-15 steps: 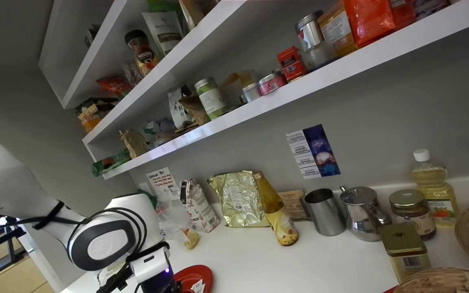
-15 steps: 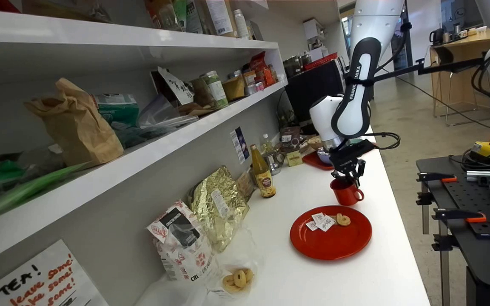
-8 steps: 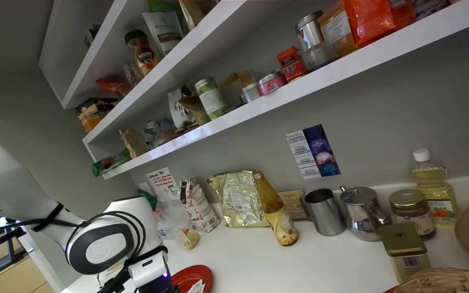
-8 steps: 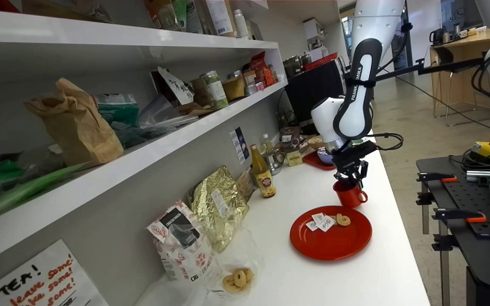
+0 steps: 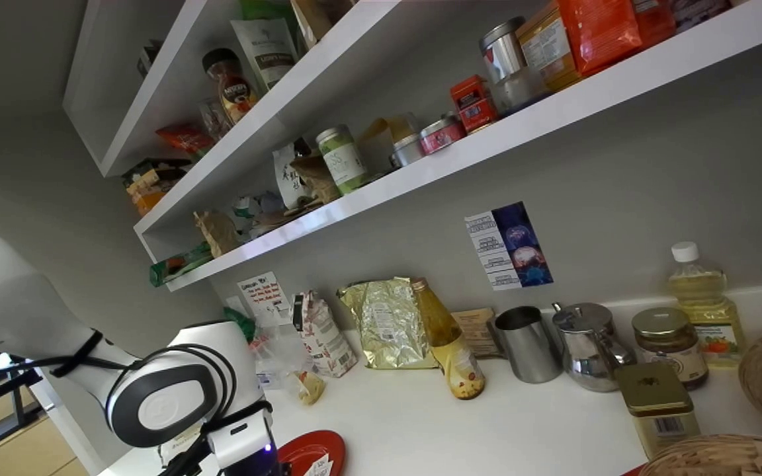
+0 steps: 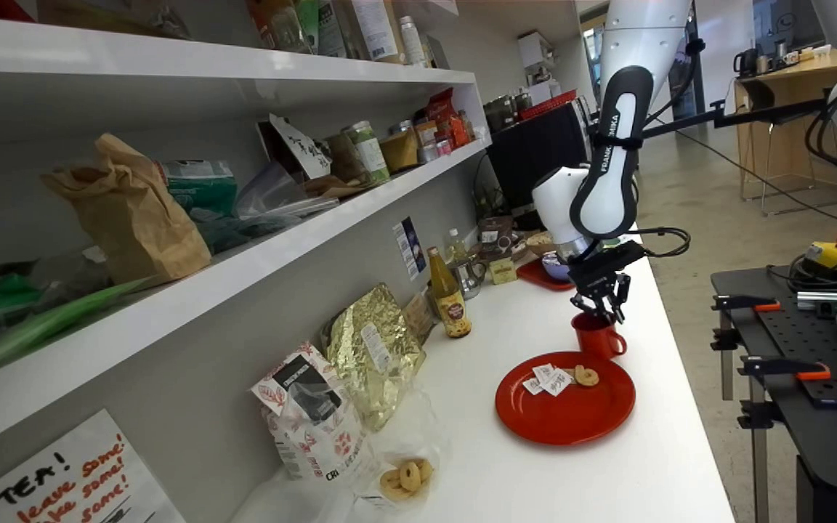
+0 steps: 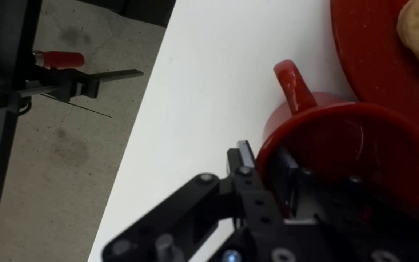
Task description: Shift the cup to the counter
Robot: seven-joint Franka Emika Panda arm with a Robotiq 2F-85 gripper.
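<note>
The red cup stands about upright on the white counter, close behind the red plate's rim. In the wrist view, the cup has its handle pointing up the picture. My gripper straddles the cup's near wall, one finger outside and one inside. A gap shows between the inner finger and the wall, and the fingers look loosened. In an exterior view the gripper is at the cup's rim, fingers apart. The cup is out of view in an exterior view where the counter shows.
The red plate holds paper packets and ring biscuits. A yellow bottle, a gold foil bag and a flour bag stand along the wall. A shelf runs above. The counter's edge drops to the floor.
The cup first moved slightly toward the plate with the gripper. Since then it has dropped a little and straightened, while the gripper stayed in place with its fingers wider apart.
</note>
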